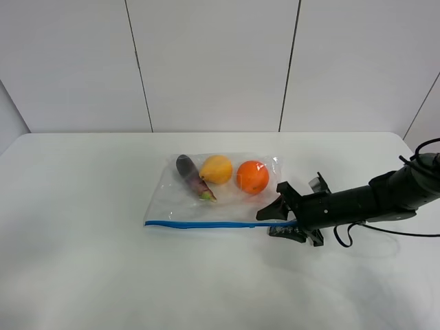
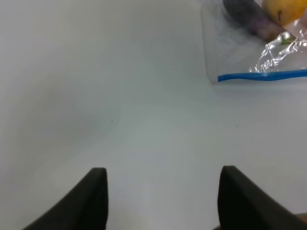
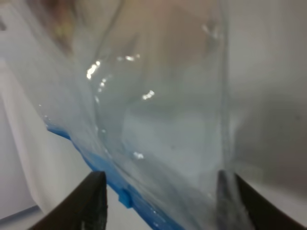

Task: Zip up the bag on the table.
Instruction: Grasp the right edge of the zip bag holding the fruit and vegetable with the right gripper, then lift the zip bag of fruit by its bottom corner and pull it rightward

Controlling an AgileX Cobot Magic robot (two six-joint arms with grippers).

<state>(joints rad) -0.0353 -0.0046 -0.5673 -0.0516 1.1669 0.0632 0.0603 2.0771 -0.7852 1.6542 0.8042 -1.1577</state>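
My right gripper [image 3: 160, 191] straddles, jaws apart, the zipper strip [image 1: 206, 224] at the corner of the bag [image 1: 227, 203] on the table [image 1: 82, 227]; my left gripper [image 2: 163, 196] gapes idle, well apart; if I pinch film, not strip, the unpinned bag may drag, unsealed.

- clear crinkly plastic zip bag [image 1: 180, 199], blue zipper strip [image 1: 206, 224]
- round orange fruit [image 1: 252, 177], yellow pear [image 1: 217, 169], dark purple eggplant [image 1: 187, 168]
- plain white smooth bench [image 1: 82, 240]
- black right pincer [image 1: 267, 223]

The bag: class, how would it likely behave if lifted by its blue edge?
Probably floppy: the bag is thin, crinkled plastic. The orange and pear would likely roll inside, making it sag. If pushed, it likely slides easily on the smooth table.
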